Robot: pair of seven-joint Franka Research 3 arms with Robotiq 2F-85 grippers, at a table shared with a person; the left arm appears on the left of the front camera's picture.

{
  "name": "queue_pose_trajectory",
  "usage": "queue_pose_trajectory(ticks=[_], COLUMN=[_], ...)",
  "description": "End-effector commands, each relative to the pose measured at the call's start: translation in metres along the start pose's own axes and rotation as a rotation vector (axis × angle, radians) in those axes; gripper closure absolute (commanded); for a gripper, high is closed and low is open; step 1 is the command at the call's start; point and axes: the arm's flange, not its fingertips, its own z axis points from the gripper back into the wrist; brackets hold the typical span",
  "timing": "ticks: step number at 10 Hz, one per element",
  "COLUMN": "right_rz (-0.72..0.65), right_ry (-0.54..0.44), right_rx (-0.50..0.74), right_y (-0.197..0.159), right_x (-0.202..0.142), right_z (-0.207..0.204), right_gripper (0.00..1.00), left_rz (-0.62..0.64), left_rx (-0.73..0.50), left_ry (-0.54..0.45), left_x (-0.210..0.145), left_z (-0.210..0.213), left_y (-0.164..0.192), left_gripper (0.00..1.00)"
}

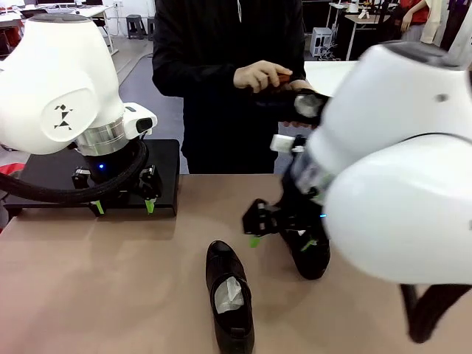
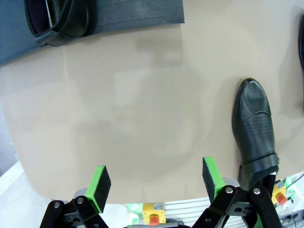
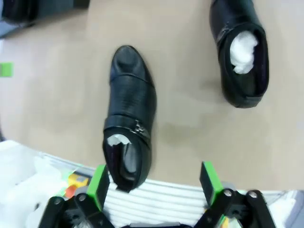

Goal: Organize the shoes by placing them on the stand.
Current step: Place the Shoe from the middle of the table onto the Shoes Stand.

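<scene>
L gripper (image 1: 124,207) hangs over bare table short of the stand (image 1: 167,158) at the table's far-L side, jaws wide, nothing between them. In the L wrist view its green pads (image 2: 100,186) stand well apart above bare table (image 2: 142,109). The stand runs across the top of that view w/ 1 stand shoe (image 2: 59,21) lying on it, near 1 end.

R gripper (image 1: 282,234) is well above the table R of centre, jaws also wide, not holding anything. Right under it lies the buckle shoe (image 3: 130,118), flat on its sole. Its heel end sits just inside 1 pad (image 3: 99,184) and its toe points away from the wrist. Neither pad touches it.

The middle shoe (image 1: 230,299) lies on the table toward the near edge, white paper (image 1: 228,293) in its opening, toe pointing to the far side. It is apart from the buckle shoe and well apart from the stand.

Across the table a person's hand (image 1: 258,76) holds a red-brown brush (image 1: 283,75) against a 4th shoe (image 1: 291,99), kept up in the air, blurred.
</scene>
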Motion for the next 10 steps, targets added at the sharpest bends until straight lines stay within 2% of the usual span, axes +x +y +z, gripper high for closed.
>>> queue_pose_trajectory(ticks=[1,2,3,4,5,6,7,8,10], right_rz=[-0.011,-0.011,0.008,0.018,-0.036,-0.080,-0.081,-0.039,-0.135], right_ry=[-0.010,-0.010,-0.002,0.010,-0.007,-0.011,-0.010,0.019,0.015], right_rx=[0.023,0.023,-0.001,-0.072,-0.124,-0.102,-0.141,-0.157,-0.193], right_y=[0.042,0.042,0.012,-0.008,-0.055,-0.096,-0.145,-0.186,-0.256], right_x=[-0.005,-0.005,-0.005,0.001,0.019,0.031,0.041,0.049,0.056], right_z=[-0.016,-0.016,-0.005,-0.009,0.000,0.011,0.020,0.019,0.025], right_gripper=[0.00,0.00,0.00,0.00,0.00,0.00,0.00,0.00,0.00], left_rz=[0.000,0.000,0.000,0.000,0.000,0.000,0.000,0.000,0.001], left_rx=[0.004,0.004,0.004,0.004,0.004,0.004,0.004,0.004,0.000], left_ry=[-0.002,-0.002,-0.002,-0.002,-0.002,-0.002,-0.002,-0.002,0.000], left_x=[-0.001,-0.001,-0.001,-0.001,-0.001,-0.001,-0.001,-0.001,0.000], left_z=[0.001,0.001,0.001,0.001,0.001,0.001,0.001,0.001,0.000], left_y=[0.002,0.002,0.002,0.002,0.002,0.002,0.002,0.002,0.000], left_gripper=[0.00,0.00,0.00,0.00,0.00,0.00,0.00,0.00,0.00])
